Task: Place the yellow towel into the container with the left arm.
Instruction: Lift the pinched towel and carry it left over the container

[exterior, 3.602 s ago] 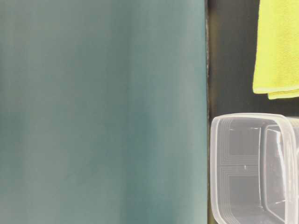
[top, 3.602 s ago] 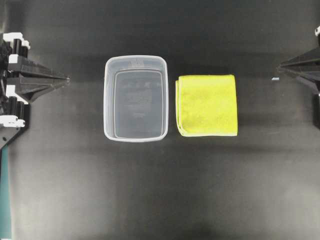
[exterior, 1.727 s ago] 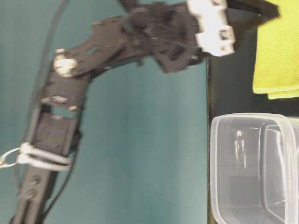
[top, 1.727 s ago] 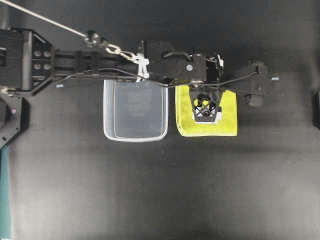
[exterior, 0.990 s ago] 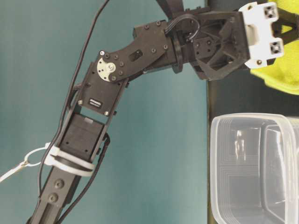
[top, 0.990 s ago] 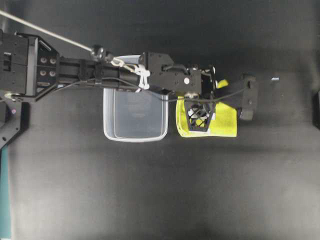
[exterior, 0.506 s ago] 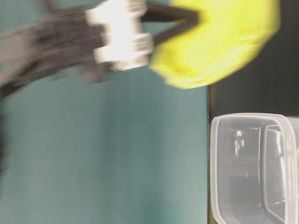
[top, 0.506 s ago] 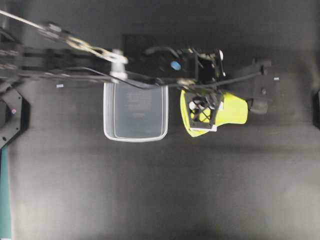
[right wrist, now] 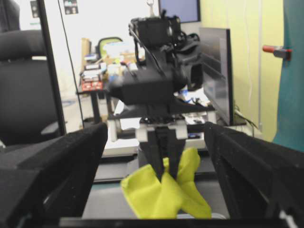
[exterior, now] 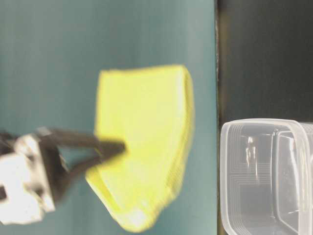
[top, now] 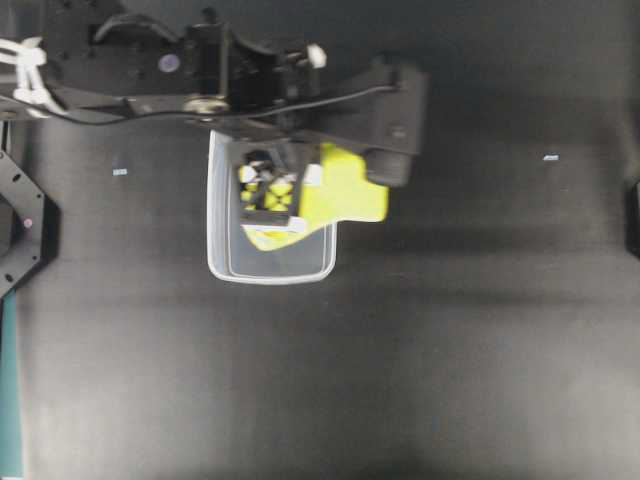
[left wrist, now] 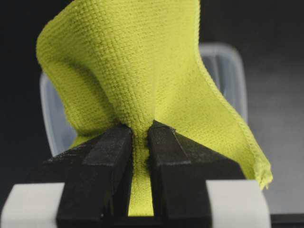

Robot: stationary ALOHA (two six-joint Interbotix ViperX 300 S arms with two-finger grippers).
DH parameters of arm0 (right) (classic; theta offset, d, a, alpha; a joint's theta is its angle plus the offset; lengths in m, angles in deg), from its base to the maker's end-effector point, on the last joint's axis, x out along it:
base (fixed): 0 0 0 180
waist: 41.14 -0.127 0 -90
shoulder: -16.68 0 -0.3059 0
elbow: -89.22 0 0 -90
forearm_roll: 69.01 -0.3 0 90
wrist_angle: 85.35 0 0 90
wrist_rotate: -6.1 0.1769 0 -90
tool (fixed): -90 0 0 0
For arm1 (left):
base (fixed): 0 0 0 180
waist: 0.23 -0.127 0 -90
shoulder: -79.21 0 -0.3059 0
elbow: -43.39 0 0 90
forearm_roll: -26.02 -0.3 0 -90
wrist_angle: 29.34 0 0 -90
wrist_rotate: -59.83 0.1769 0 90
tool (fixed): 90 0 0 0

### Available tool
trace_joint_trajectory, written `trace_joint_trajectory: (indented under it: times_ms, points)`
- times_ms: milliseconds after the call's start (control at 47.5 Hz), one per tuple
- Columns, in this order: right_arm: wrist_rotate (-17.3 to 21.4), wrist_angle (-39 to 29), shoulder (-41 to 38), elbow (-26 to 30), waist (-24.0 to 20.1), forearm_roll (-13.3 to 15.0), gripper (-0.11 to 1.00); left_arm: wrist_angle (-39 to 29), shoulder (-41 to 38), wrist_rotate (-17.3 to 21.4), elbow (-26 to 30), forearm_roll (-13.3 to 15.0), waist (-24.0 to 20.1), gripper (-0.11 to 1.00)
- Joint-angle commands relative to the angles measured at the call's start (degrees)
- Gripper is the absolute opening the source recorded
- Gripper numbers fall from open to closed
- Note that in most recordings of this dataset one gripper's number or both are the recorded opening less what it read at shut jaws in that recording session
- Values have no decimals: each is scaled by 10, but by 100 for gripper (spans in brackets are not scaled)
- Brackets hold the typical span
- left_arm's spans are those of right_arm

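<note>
Towel (left wrist: 137,71) pinched tight between my left fingers (left wrist: 102,161), the yellow cloth bunching up out of the nip and hanging clear of the black worktop (top: 450,330). From overhead my left gripper (top: 268,195) sits over the clear plastic container (top: 222,268), with part of the towel spilling past its right rim. My right fingers (right wrist: 52,166) stand spread wide, holding nothing, looking across at the dangling cloth.
</note>
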Motion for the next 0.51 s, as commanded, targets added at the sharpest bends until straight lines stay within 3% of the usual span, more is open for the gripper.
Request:
trace_joint_trajectory:
  times_ms: [0, 232, 485]
  points:
    - [-1, 4, -6, 12, 0, -1, 79, 36, 46, 3, -61, -1, -4, 7]
    - [0, 5, -7, 11, 4, -1, 79, 175, 85, 14, -203, -1, -7, 7]
    - [0, 5, -4, 10, 5, 0, 79, 252, 91, 26, -263, -1, -7, 7]
